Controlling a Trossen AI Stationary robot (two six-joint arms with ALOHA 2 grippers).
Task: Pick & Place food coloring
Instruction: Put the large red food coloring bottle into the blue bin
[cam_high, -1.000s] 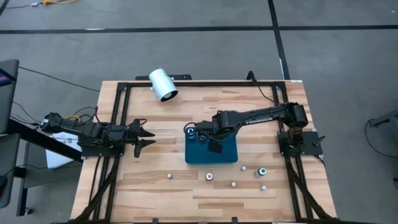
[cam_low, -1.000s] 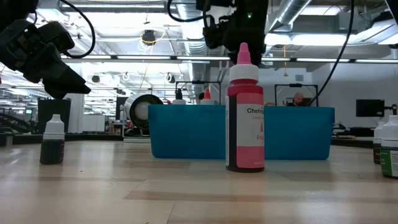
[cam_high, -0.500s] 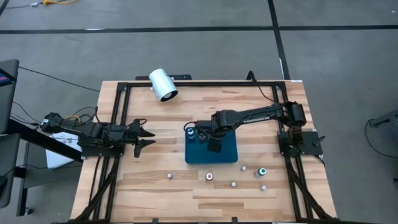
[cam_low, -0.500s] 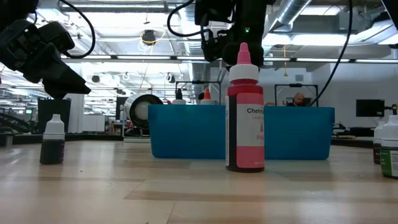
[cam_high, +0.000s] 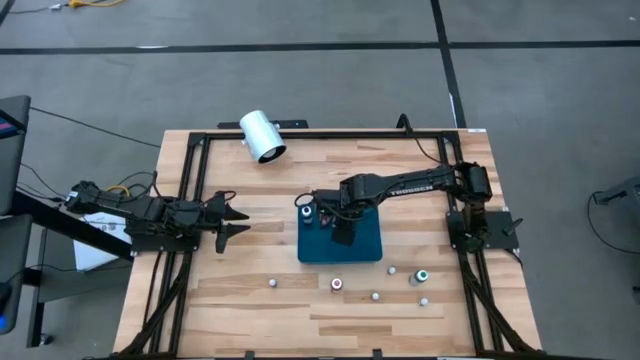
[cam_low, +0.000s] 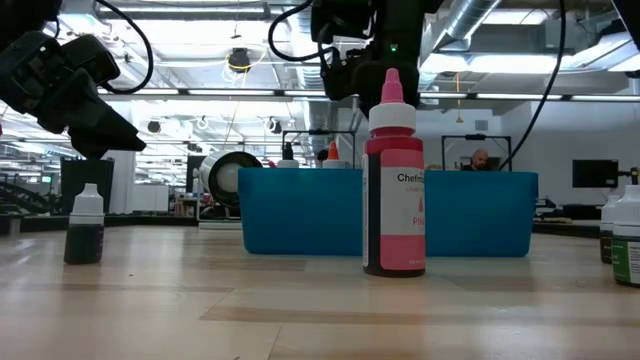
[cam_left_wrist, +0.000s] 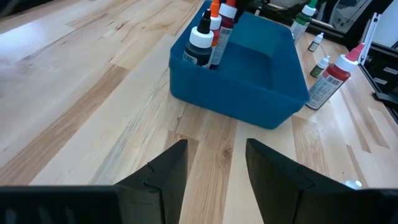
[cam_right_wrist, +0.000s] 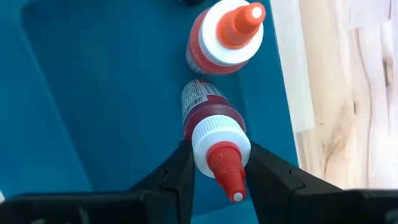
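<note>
Red-capped food coloring bottle stands between your right gripper's parted fingers in the teal tray, beside another bottle; left gripper waits apart, fingers parted.

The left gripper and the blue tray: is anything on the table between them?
No. In the left wrist view only bare wooden table lies between the left gripper and the blue tray; the high view agrees.

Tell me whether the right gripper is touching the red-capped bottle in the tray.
Not yet: the right wrist view shows the right gripper fingers around the red-capped bottle but not closed on it.
</note>
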